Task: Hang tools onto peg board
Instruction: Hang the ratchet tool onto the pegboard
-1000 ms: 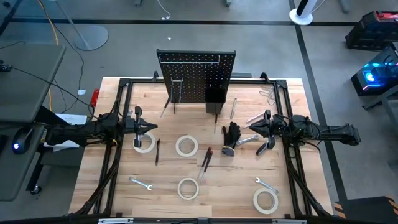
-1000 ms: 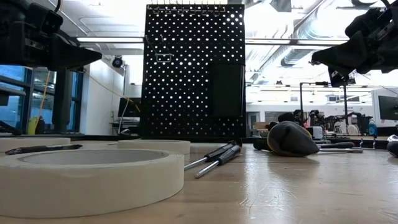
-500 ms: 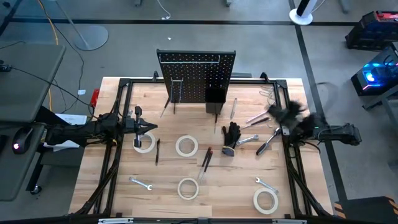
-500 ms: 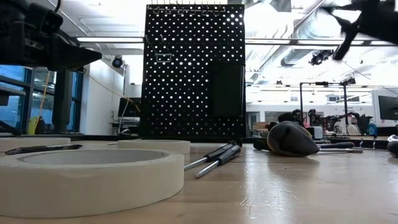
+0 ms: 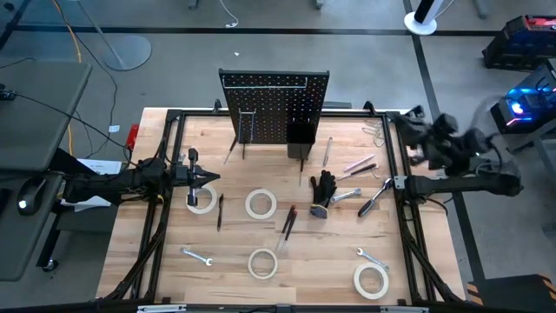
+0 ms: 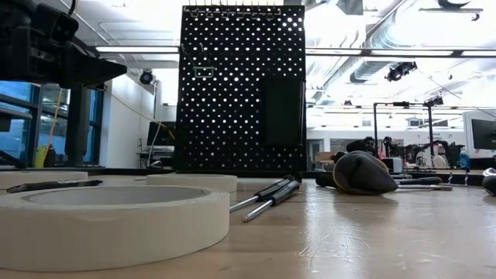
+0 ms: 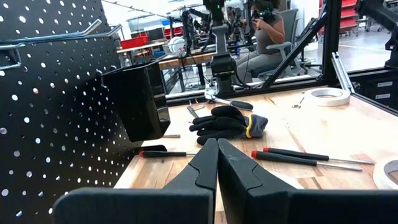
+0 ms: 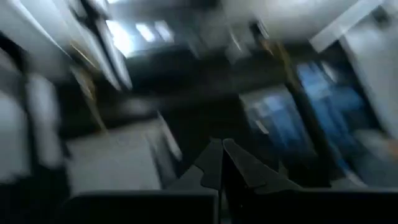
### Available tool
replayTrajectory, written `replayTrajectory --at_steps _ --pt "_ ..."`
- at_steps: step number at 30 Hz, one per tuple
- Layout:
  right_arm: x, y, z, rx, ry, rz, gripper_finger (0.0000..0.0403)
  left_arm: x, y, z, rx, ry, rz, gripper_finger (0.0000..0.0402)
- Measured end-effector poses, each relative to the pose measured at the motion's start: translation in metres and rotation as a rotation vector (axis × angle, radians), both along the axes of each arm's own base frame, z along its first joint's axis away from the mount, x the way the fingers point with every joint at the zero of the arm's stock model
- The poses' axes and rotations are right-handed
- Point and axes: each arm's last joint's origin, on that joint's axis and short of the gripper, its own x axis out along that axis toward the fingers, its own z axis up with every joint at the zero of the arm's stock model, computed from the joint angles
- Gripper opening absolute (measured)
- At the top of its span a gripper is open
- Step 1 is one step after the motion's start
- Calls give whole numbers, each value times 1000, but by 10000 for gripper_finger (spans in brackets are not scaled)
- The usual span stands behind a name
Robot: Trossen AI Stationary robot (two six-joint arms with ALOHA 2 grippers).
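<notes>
The black peg board [image 5: 274, 109] stands upright at the table's far middle, with a small bin [image 7: 140, 99] and wire hooks on it. Tools lie flat on the wood: white tape rolls [image 5: 260, 204] [image 5: 263, 263] [image 5: 371, 280], wrenches [image 5: 197, 256] [image 5: 372, 258], dark-handled screwdrivers [image 5: 287, 222] and a black glove [image 5: 324, 185]. My left gripper [image 5: 208, 177] is shut and level at the left, well above another tape roll [image 5: 200, 200], holding nothing. My right gripper [image 5: 415, 122] is raised high over the table's right rim, blurred; its fingers [image 8: 222, 149] are shut on nothing.
A black frame [image 5: 169, 165] runs around the table top. Thin metal rods [image 5: 359, 165] [image 5: 327, 150] lie near the board's right side, and two more wrenches [image 5: 345, 196] [image 5: 373, 198] lie beside the glove. A person sits at a bench beyond the table [image 7: 273, 31].
My right gripper has risen steeply from beside the glove, tipping its fingers upward, and has left the top of the low view. It stays shut. The tools on the table have not moved.
</notes>
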Motion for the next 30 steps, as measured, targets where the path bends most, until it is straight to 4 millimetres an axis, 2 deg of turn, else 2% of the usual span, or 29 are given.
replayTrajectory --at_steps 6,11,13,16,18,22,25,27,30 --pt "28 -5 22 125 171 -94 0 0 0 0 5 1 0 0" --pt "46 -6 33 184 173 -85 0 0 1 6 442 -10 54 0" --pt "51 -6 36 187 177 -84 0 0 1 6 525 -1 57 0" --pt "56 -7 40 187 182 -85 0 0 1 7 543 -5 60 0" --pt "58 -7 43 187 178 -85 0 0 0 11 441 -68 34 0" --pt "58 -7 45 187 172 -86 0 -7 -5 42 -158 -442 -175 0" --pt "58 -8 45 202 169 -121 0 -20 0 65 -522 -767 -124 0" --pt "57 -8 45 213 166 -144 0 -29 3 78 -562 -941 -54 0" --pt "57 -9 45 225 164 -179 0 -33 5 102 -522 -994 44 0"
